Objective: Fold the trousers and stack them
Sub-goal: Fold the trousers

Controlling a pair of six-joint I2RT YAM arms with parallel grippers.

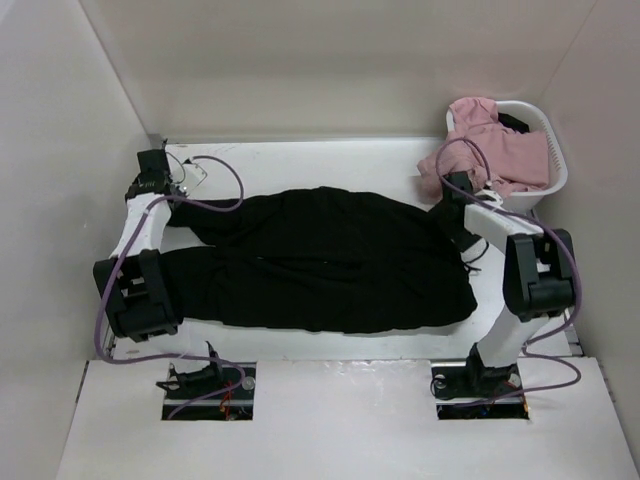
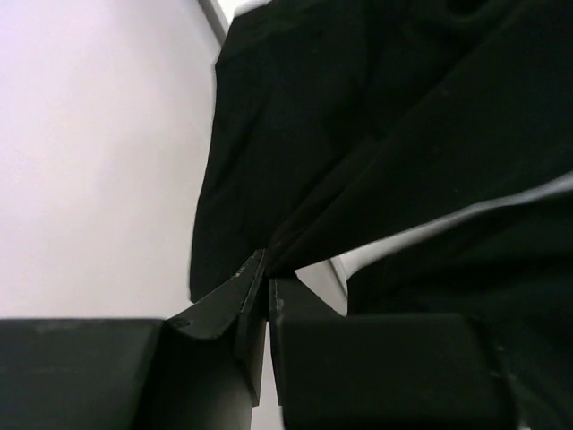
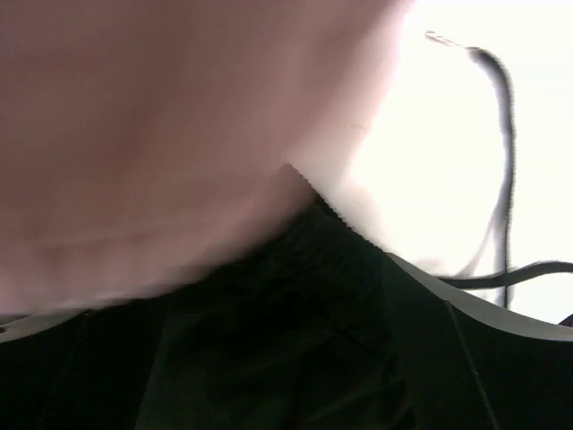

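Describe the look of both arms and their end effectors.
Both the left arm and the right arm have white links joined by bulky black joint housings, with a lilac cable looped loosely along each. The left end effector has two flat, matte black fingers; the right end effector is also black. No markings are legible.
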